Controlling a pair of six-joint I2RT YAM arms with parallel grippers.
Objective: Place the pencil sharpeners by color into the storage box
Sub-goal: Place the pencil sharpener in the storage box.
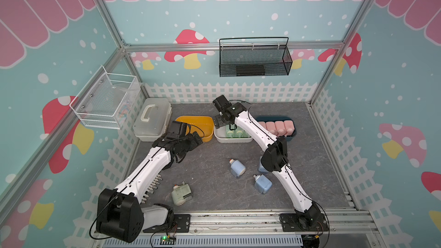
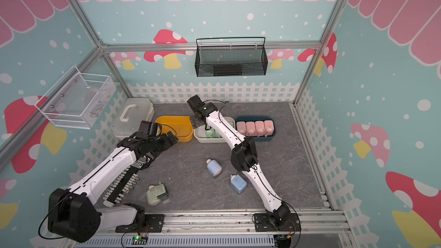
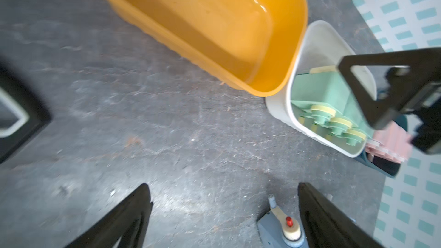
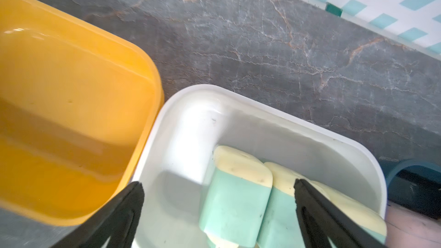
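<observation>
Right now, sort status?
Left tool, right tool open, empty. Right tool above green sharpeners in white bin. Blue sharpeners, one green sharpener loose on table. Unobstructed.

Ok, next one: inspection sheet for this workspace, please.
Surface: grey marbled tabletop, no spills seen.
Job's things: four pink sharpeners in the dark blue bin; green sharpeners in the white bin; yellow bin empty; loose: three blue sharpeners, one half hidden by the right arm, and a green one.
Clutter: lidded translucent case; black pegged strip under the left arm.
Grippers: left gripper open, empty, near the yellow bin; right gripper open, empty, above the white bin.
Cables: black loops along both arms.
Surroundings: black mesh basket, back wall; white wire basket, side wall.
</observation>
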